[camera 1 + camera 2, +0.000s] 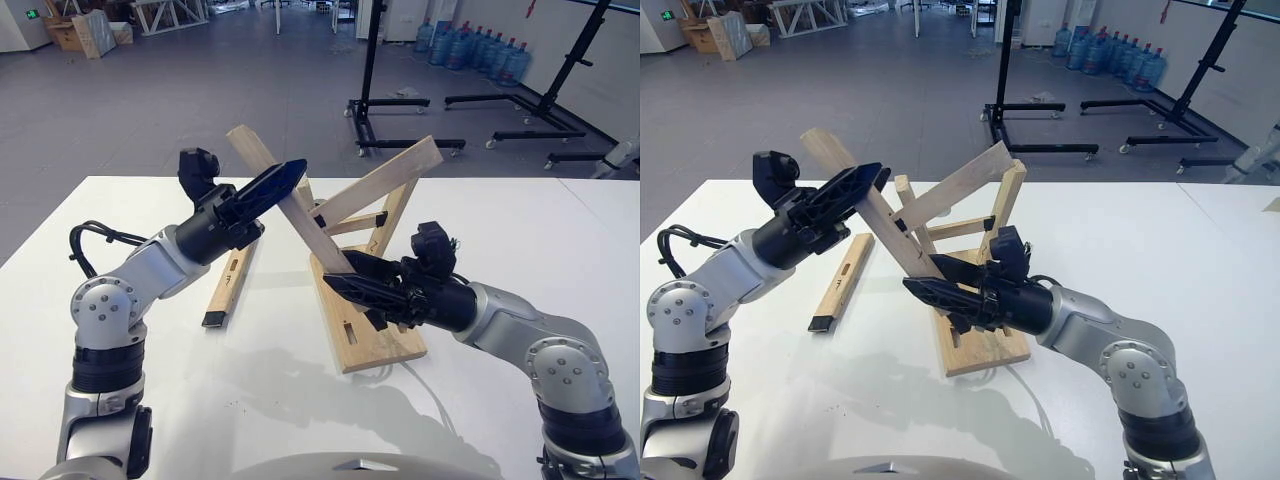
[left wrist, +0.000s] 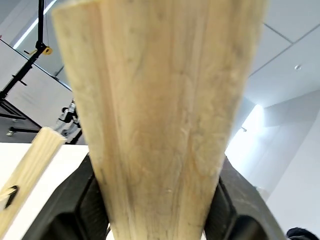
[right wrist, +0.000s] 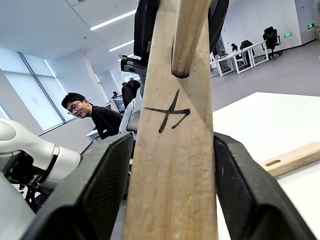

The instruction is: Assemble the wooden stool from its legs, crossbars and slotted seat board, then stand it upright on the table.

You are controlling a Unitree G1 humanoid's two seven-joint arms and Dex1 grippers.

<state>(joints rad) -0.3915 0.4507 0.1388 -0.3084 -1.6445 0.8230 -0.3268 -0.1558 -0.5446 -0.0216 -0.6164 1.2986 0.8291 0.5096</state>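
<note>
Seat board (image 1: 378, 342) lies flat on the white bench (image 1: 520, 230), nearest the robot. Right gripper (image 1: 342, 273) is clamped on the lower end of a slanting leg (image 1: 300, 215), well above the board. Left gripper (image 1: 285, 178) is clamped on the same leg, higher up. A loose slotted leg (image 1: 228, 285) lies flat on the bench beneath the left arm. Beyond, a crossbar sticks out from the clamped leg, a short crossbar (image 1: 355, 222) beneath it.
</note>
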